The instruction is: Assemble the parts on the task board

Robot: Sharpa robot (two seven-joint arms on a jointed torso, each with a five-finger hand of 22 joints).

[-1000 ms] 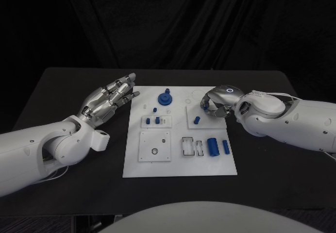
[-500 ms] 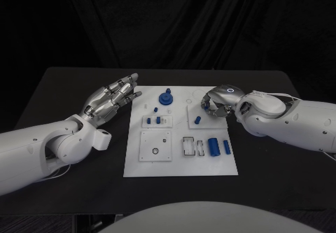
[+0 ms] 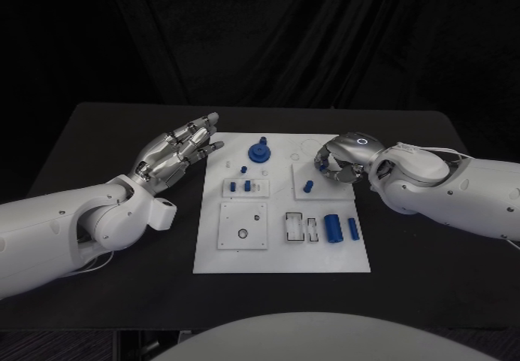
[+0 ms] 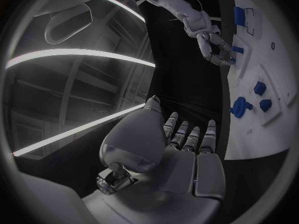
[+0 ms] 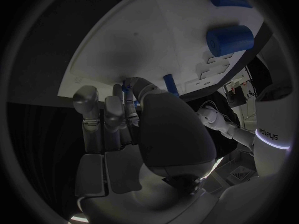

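The flat white task board lay mid-table, carrying small blue parts: a round knobbed piece far, two smooth cylinders near-right. My right hand curled its metallic fingers around a small blue peg. My left hand hovered left of the board, spread, holding nothing.

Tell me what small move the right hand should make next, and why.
Probably a short lift straight up. The right hand hangs curled over the upper right of the white board, and the right wrist view shows a small blue piece at its fingertips. The left hand is open, beside the board.
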